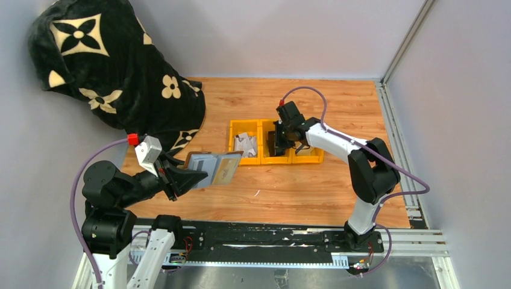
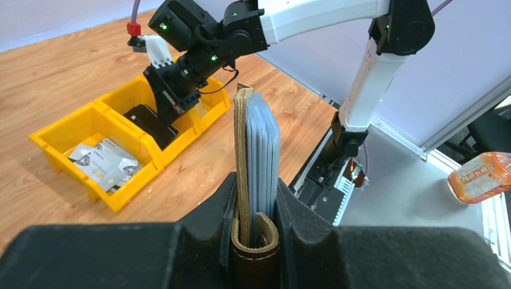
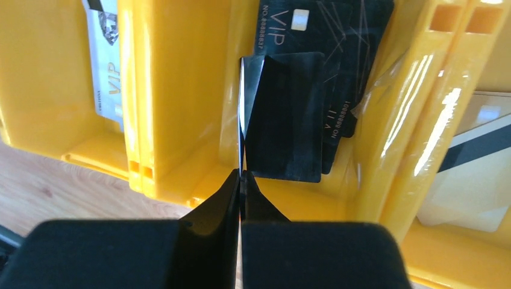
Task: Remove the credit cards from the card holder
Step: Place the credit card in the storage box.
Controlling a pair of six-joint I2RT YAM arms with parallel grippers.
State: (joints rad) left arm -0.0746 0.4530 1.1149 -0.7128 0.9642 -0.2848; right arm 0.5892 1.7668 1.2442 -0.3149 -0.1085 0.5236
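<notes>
Inside left hand [image 2: 256,201], brown leather card holder [image 2: 254,141], grey sleeves showing

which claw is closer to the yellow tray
Right. The right claw hangs over the yellow tray's middle compartment, pinching a black card; the left claw sits off the tray's left end, clamping the card holder.

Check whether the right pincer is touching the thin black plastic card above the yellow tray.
Touching. Right wrist view: the right pincer is shut on the thin black plastic card, fingertips meeting at its lower edge.
</notes>
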